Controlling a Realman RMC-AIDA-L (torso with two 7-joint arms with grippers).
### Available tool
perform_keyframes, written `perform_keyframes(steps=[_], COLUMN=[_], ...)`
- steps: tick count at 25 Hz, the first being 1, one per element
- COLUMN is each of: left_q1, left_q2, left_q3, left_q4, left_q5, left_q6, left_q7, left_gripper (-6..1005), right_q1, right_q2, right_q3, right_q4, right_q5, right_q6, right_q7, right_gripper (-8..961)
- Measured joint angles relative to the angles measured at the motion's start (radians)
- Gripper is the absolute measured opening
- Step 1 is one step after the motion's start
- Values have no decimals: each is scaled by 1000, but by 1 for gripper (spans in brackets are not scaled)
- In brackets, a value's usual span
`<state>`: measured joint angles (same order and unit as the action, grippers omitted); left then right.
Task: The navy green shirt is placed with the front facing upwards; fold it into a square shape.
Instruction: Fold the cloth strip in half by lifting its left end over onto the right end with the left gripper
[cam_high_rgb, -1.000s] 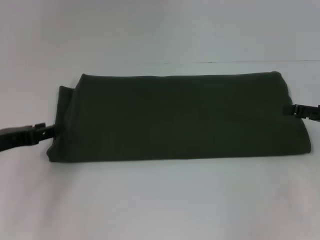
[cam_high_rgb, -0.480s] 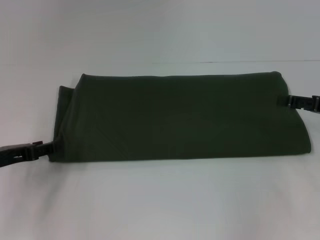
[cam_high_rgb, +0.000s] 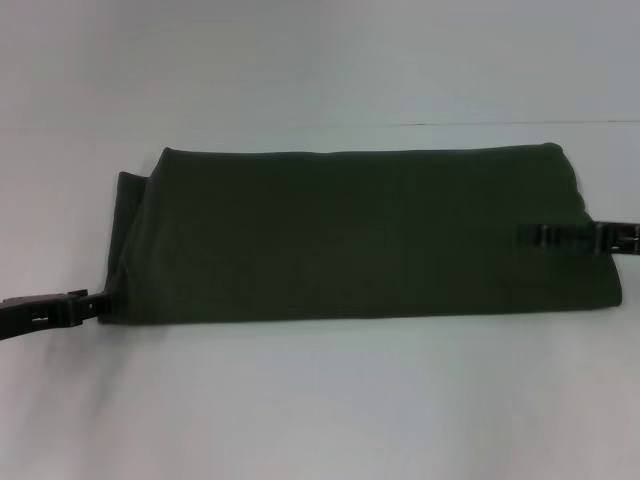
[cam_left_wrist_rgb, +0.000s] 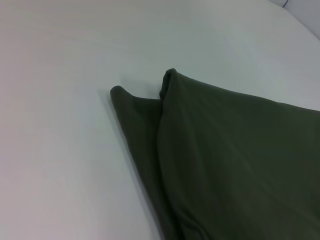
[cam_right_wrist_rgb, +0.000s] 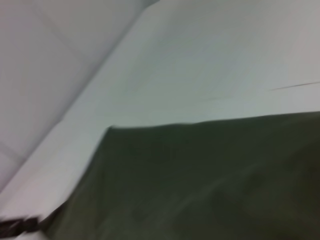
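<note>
the left end effector (cam_high_rgb: 88, 302) sits at the near-left corner of the navy green shirt (cam_high_rgb: 360, 235); whether it grips the cloth i cannot tell. the right end effector (cam_high_rgb: 560, 238) reaches in over the shirt's right end, its grip also unclear. the shirt lies mid-counter (cam_high_rgb: 320, 410) as a folded band, long axis left to right, so each arm has one short end.

The navy green shirt (cam_high_rgb: 360, 235) lies flat, folded into a long band, apparently several layers.
</note>
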<state>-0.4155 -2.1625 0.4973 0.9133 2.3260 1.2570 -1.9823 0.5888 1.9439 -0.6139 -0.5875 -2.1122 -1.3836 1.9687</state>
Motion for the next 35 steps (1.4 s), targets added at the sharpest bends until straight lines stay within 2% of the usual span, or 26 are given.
perform_keyframes(steps=[4,11,16,20,26,28,35], left_q1=[-4,-8,-13,-15,-16,-15,-15], left_q2=[1,1,1,1,1,1,1], left_q3=[7,28,33,40,42,42,41], left_q4=[-5,-8,-8,-7,-3,0,3], left_q5=[4,4,6,15,47,54,56], left_q6=[1,0,0,-17,-29,-35,-37], left_q7=[-2,-3,-3,-3,-8,-13,-15], left_gripper=[648,648,646,634,417,208,76], right_q1=[12,15,18,19,19,19,19], right_q2=[10,22,22,24,25,25,27], right_q3=[-6,-22,-20,-13,-9,-9,-7], right_q4=[3,-3,-5,-5,-6,-6,-6], right_q5=[2,3,5,5,7,7,8], right_q6=[-81,-105,-131,-131,-127,-127,-118], right_q7=[-71,-93,-95,-95,-96,-96,-96], right_gripper=[673,627,638,704,731,734,745])
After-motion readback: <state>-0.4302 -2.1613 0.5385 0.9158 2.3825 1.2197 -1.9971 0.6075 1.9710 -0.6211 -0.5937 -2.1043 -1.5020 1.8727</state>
